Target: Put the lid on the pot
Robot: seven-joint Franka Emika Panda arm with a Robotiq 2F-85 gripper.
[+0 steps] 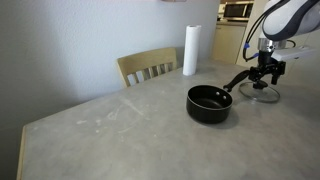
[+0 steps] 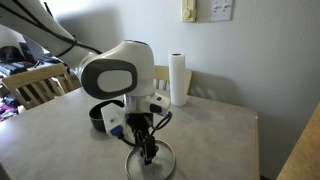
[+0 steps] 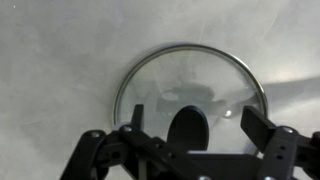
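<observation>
The clear glass lid (image 3: 190, 85) with a metal rim lies flat on the table; it shows in both exterior views (image 1: 262, 92) (image 2: 151, 164). Its dark knob (image 3: 188, 128) sits between my fingers in the wrist view. My gripper (image 3: 192, 125) is open, directly above the lid with a finger on each side of the knob, not closed on it; it also shows in both exterior views (image 1: 263, 80) (image 2: 147, 153). The black saucepan (image 1: 209, 102) stands beside the lid, its long handle pointing towards it. In an exterior view the pot (image 2: 104, 118) is partly hidden behind my arm.
A tall white paper-towel roll (image 1: 190, 50) (image 2: 178, 79) stands at the table's far edge. A wooden chair (image 1: 148, 68) sits behind the table, another chair (image 2: 35, 88) at its side. The grey table (image 1: 110, 130) stretches wide beside the pot.
</observation>
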